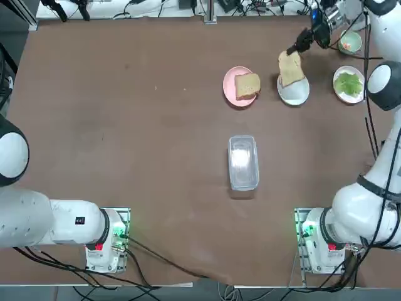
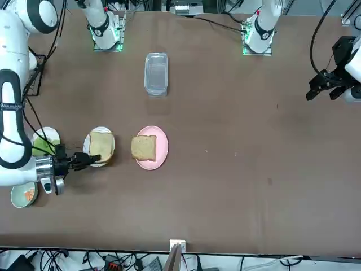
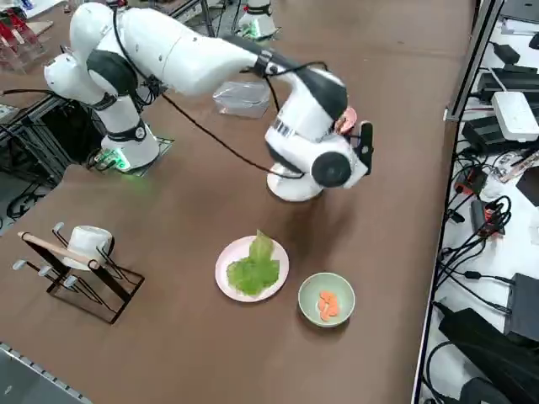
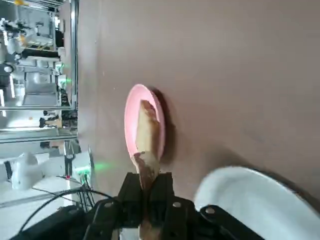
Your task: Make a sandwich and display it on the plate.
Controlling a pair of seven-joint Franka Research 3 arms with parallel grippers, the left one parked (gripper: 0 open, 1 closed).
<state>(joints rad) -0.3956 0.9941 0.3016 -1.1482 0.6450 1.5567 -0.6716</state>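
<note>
A wide brown bench carries everything, with cables strung along its far edge. At its far right, the right gripper has its fingers clamped on the edge of a toasted bread slice, which hangs over a small white plate; whether the slice touches the plate cannot be told. Just left of that plate, a second bread slice lies on a pink plate. To the right, another white plate holds green lettuce leaves, and beyond it a small green bowl holds orange-red bits. Nearer the robot, mid-bench, sits a clear lidded container. No sandwich is assembled yet.
</note>
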